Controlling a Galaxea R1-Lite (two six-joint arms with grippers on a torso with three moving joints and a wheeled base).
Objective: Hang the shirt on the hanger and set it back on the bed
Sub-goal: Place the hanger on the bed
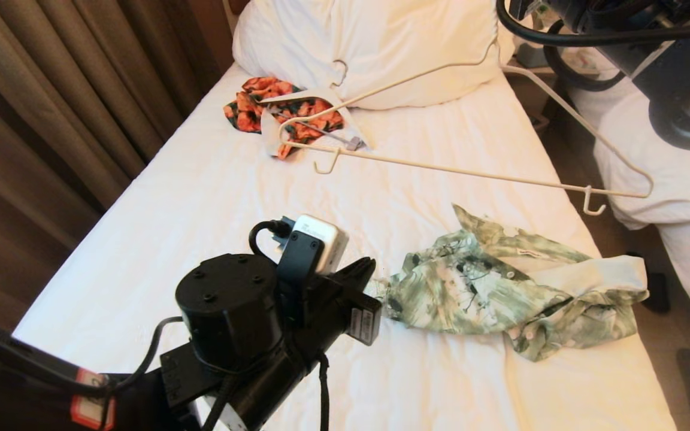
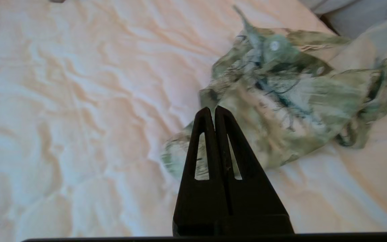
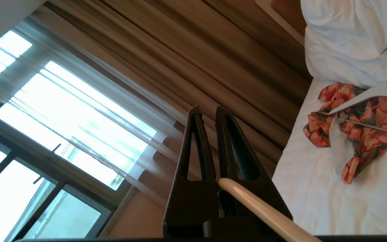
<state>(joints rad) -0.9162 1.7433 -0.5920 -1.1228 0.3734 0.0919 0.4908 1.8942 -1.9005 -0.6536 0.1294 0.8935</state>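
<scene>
The green and white leaf-print shirt [image 1: 471, 287] [image 2: 281, 94] lies crumpled on the white bed [image 1: 201, 197] near its right edge. My left gripper [image 1: 370, 266] [image 2: 213, 109] is shut, its tips just over the shirt's left edge; I see no cloth between the fingers. The thin cream hanger [image 1: 441, 169] hangs tilted in the air above the bed, hook end up at the top right. There my right gripper [image 3: 207, 109] is shut on the hanger's rod [image 3: 264, 211], held deep between the fingers. In the head view both arms show.
An orange floral garment [image 1: 297, 111] [image 3: 364, 124] on a broad white hanger lies by the big pillow [image 1: 369, 42]. Brown curtains [image 1: 51, 90] line the bed's left side. A neighbouring bed [image 1: 680, 173] stands right, across a narrow floor gap.
</scene>
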